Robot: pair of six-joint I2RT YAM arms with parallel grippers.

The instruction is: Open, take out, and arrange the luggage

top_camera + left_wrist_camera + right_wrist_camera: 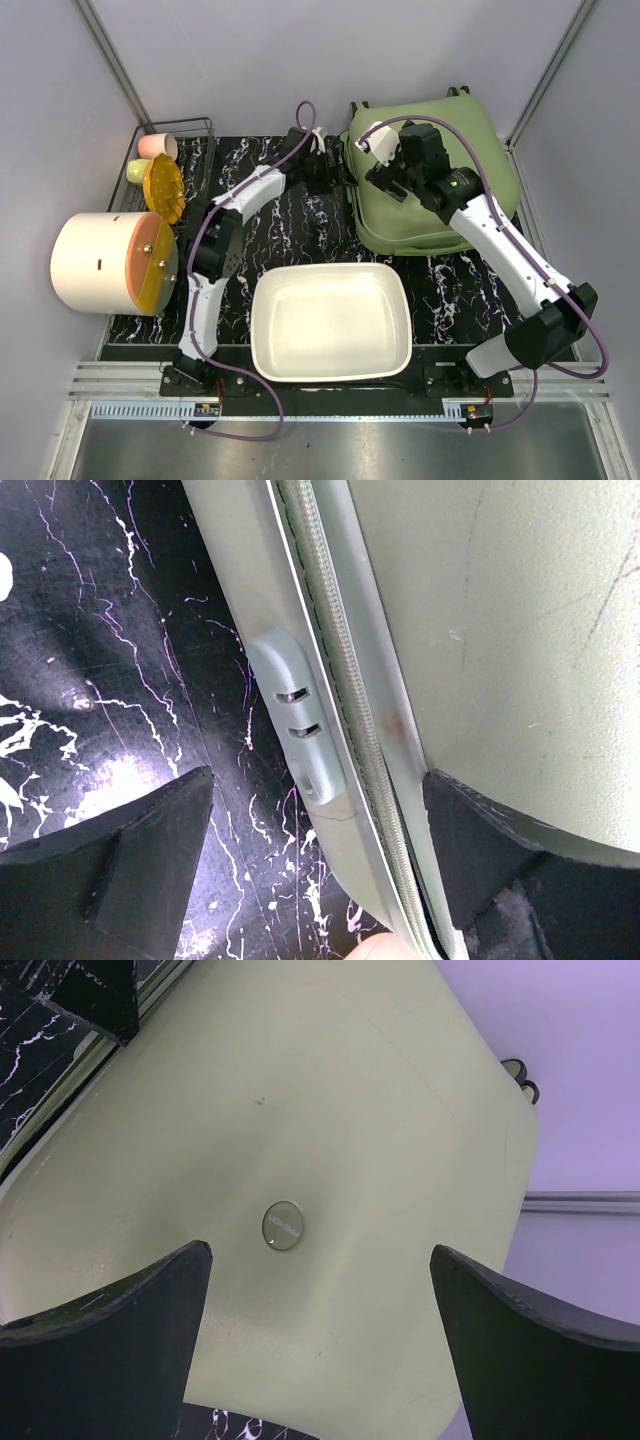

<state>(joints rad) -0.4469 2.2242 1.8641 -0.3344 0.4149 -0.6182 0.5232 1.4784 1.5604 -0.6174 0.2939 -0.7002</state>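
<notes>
The olive-green luggage [440,175] lies flat and looks closed at the back right of the black marbled mat. My left gripper [335,165] is open at its left edge. In the left wrist view the gripper [315,850] straddles the zipper seam [345,680] and a small zipper lock [295,725]; one finger [130,860] is over the mat, the other [500,860] is over the lid. My right gripper [390,172] is open and empty just above the lid. In the right wrist view the gripper [320,1330] hovers near the round logo badge [283,1226]. The wheels [520,1078] show at the far corner.
A white rectangular bin [330,320] sits at the front centre of the mat [290,230]. A wire rack [185,140] with cups and an orange dish [163,185] stands at the back left. A white cylinder with an orange lid [110,262] lies at the left.
</notes>
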